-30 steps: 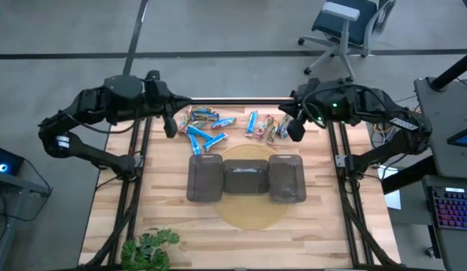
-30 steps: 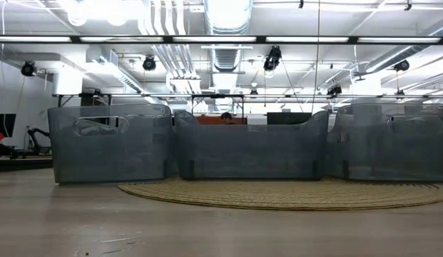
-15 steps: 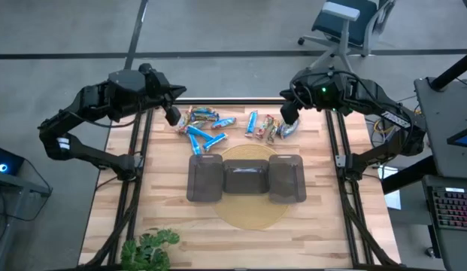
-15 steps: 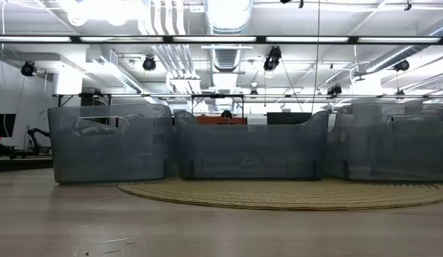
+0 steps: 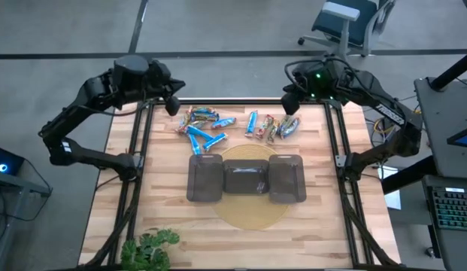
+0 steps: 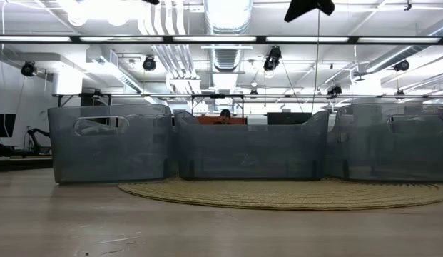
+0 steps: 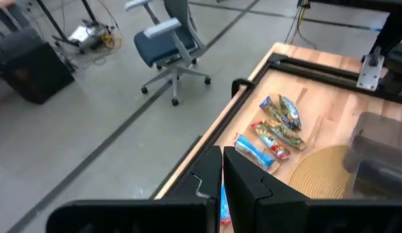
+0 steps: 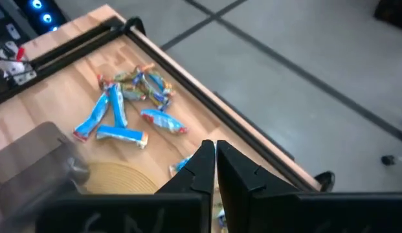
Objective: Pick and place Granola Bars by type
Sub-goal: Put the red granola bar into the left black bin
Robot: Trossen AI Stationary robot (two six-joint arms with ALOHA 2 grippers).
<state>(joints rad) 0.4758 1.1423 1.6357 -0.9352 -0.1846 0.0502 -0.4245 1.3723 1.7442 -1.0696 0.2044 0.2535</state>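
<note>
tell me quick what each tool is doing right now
left tool: shut, holding nothing.
right tool: shut, holding nothing.

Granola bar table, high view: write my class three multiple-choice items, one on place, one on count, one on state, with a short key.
1. Where do the granola bars lie?
A. inside the trays
B. loose on the table, between the trays and the far edge
C. on the floor

2. How many dark trays stand in the row on the round mat?
A. two
B. three
C. five

3. How are the left gripper and right gripper?
A. both shut, holding nothing
B. both shut on a bar
C. both wide open

Key: B, the bars sit scattered beyond the trays; B, three trays side by side; A, fingers together, no bar between them.
</note>
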